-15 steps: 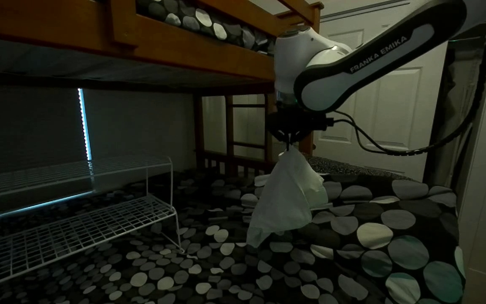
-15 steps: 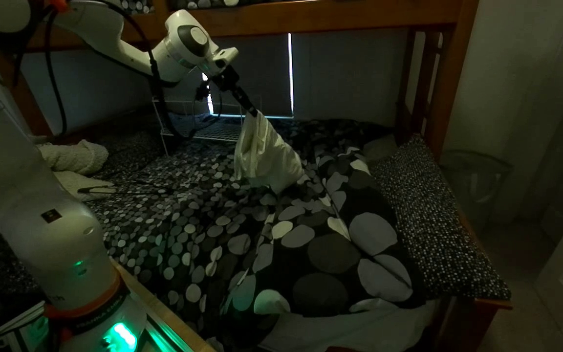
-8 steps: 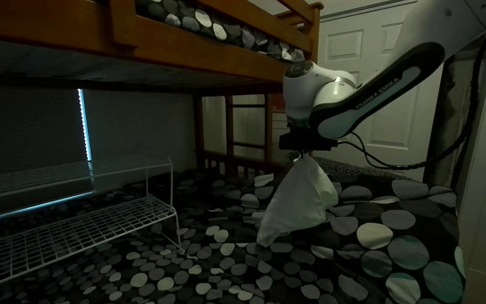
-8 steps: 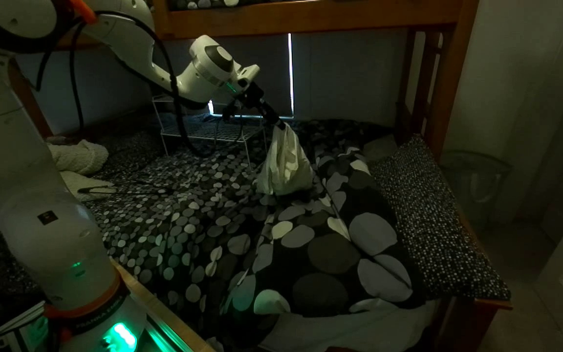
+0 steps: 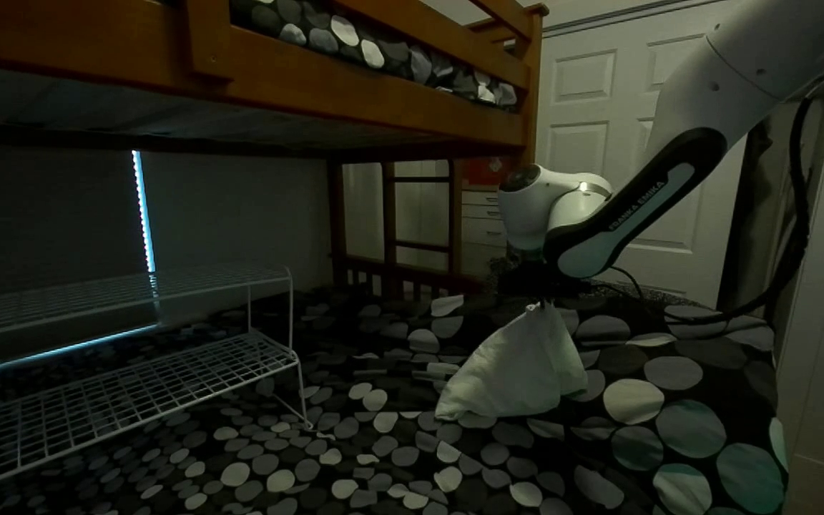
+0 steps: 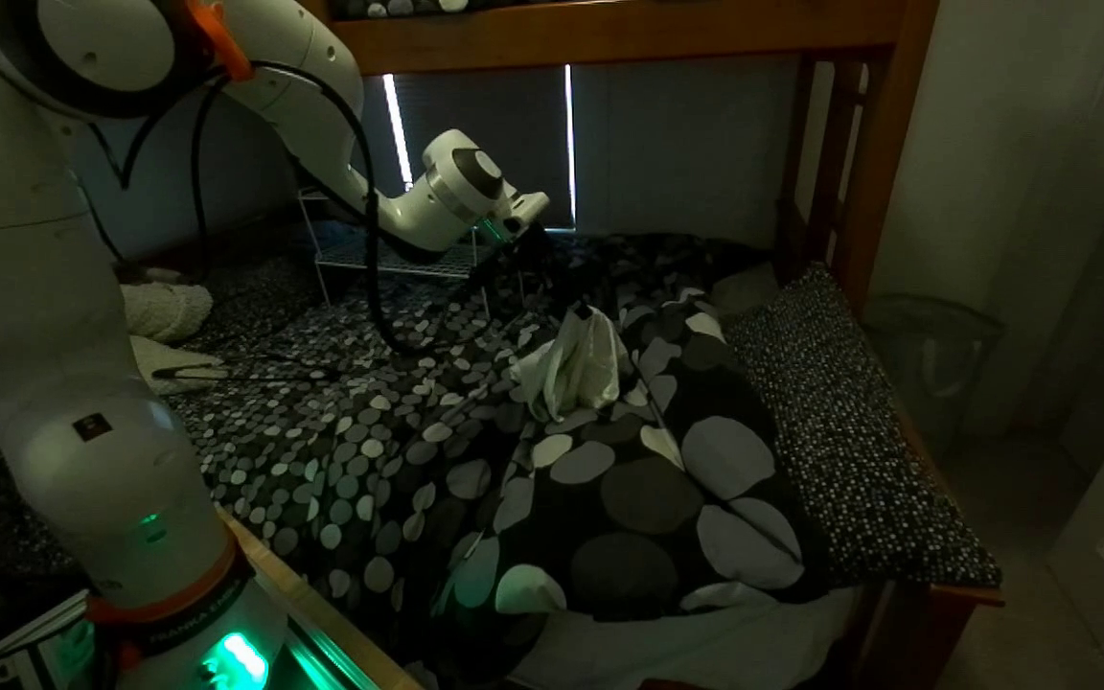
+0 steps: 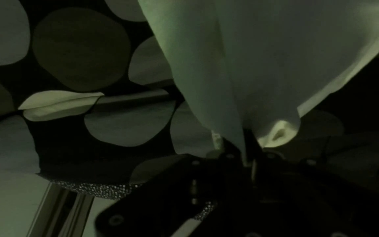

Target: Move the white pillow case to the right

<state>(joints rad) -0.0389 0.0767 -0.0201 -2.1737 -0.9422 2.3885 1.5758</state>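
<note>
The white pillow case (image 5: pixel 516 368) hangs limp and wrinkled from my gripper (image 5: pixel 542 302). Its lower part rests bunched on the dark circle-patterned bedding (image 5: pixel 412 465). The pillow case also shows in the other exterior view (image 6: pixel 576 369), where the dark fingers (image 6: pixel 579 309) at its top are hard to make out against the bedding. In the wrist view the pillow case (image 7: pixel 258 59) fills the upper middle and right. A fold of it is pinched between the gripper's fingers (image 7: pixel 243 144), which are shut on it.
A white wire rack (image 5: pixel 133 386) stands on the bed, left of the pillow case. The upper bunk's wooden rail (image 5: pixel 355 93) runs overhead. A small-dotted pillow (image 6: pixel 849 431) lies at the bed's end. White fleecy cloth (image 6: pixel 164 307) lies near the arm.
My gripper has moved down and to the right in both exterior views, carrying the pillow case. The pillow case's lower part now spreads and folds on the bedding.
</note>
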